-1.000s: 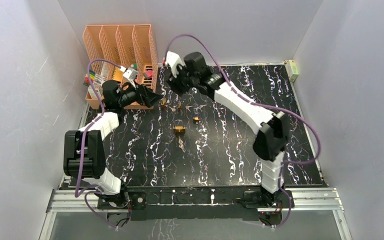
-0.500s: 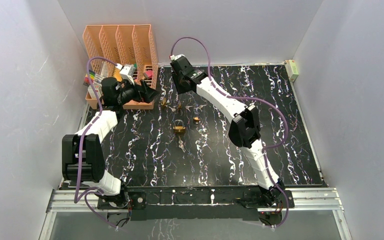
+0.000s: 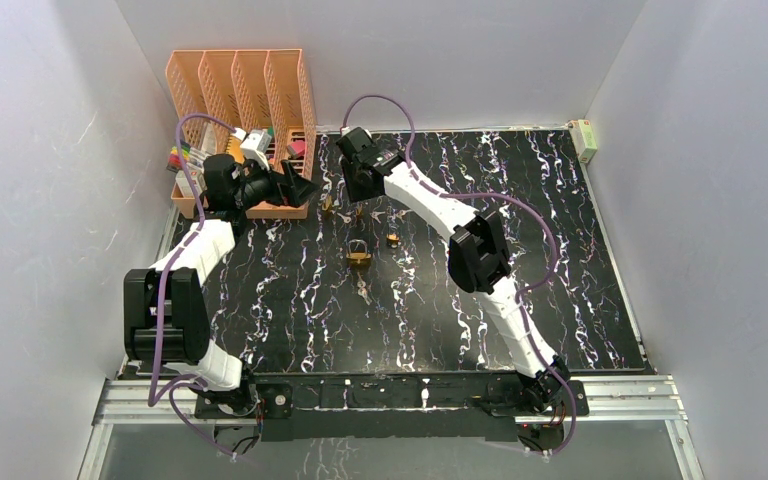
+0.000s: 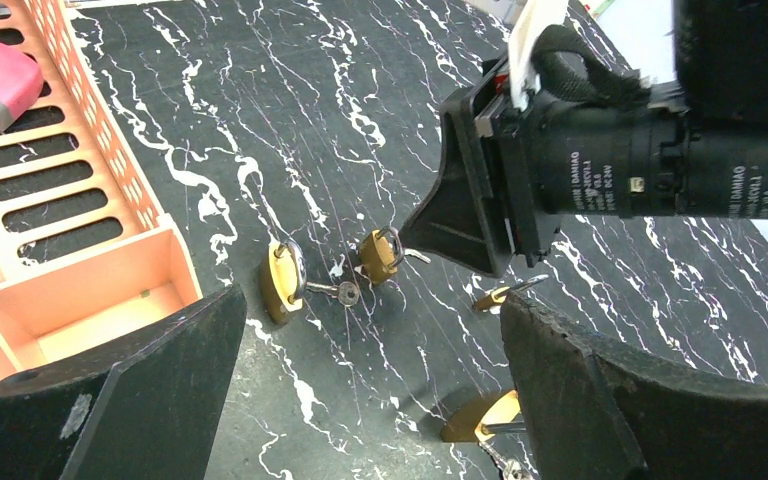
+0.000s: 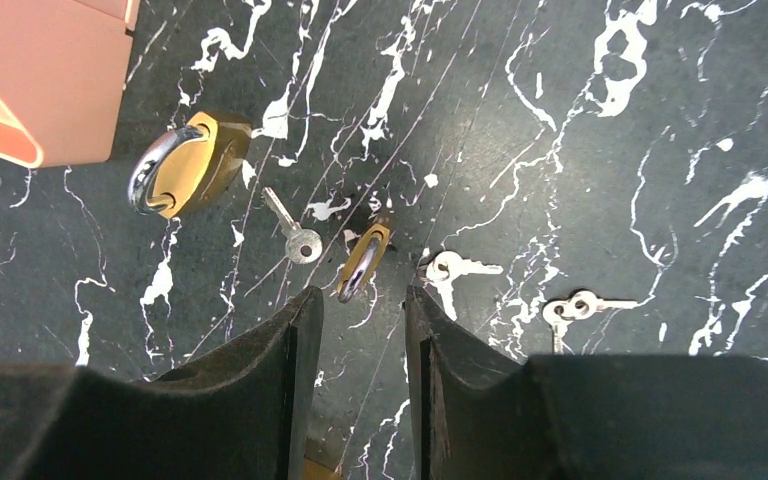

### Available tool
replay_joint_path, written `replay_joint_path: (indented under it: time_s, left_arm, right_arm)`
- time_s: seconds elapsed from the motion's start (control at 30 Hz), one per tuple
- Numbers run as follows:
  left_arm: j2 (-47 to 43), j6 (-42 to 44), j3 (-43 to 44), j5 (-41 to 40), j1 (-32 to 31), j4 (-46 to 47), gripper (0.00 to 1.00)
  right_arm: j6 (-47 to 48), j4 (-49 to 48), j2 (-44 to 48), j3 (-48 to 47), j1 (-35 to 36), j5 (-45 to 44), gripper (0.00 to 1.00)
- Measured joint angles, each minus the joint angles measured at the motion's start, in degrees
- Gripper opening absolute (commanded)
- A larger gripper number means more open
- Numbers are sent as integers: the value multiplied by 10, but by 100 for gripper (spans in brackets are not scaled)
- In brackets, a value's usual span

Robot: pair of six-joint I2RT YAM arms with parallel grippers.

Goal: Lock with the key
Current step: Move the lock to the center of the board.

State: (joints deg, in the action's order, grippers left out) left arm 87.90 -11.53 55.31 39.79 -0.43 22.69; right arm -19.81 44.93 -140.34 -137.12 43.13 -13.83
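Several brass padlocks and silver keys lie on the black marbled table. In the right wrist view a large padlock (image 5: 185, 165) lies at upper left, a loose key (image 5: 295, 235) beside it, and a small padlock (image 5: 363, 262) just ahead of my right gripper (image 5: 360, 305), which is open, empty and hovering above it. More keys (image 5: 457, 267) lie to the right. My left gripper (image 4: 372, 305) is wide open and empty, above the table near a padlock (image 4: 282, 282) with a key (image 4: 340, 292) at it. Another padlock (image 4: 480, 415) has a key in it.
An orange file organizer (image 3: 240, 90) and tray with small items (image 3: 260, 150) stand at the back left, close to my left gripper (image 3: 295, 190). A padlock with keys (image 3: 359, 257) lies mid-table. A small green-white box (image 3: 587, 140) sits at the back right corner.
My right arm has brought its gripper down over the padlocks near the organizer. My left gripper has shifted slightly toward the back.
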Motion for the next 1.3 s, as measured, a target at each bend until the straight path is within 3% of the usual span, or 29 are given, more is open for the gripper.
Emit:
replay_joint_path:
  time_s: [0.87, 1.3]
  left_arm:
    - [1, 14, 9, 0, 0, -19, 98]
    - [1, 15, 10, 0, 0, -22, 98]
  right_arm:
    - [-19, -1, -22, 1, 0, 20, 37]
    - [-12, -5, -25, 12, 0, 20, 25]
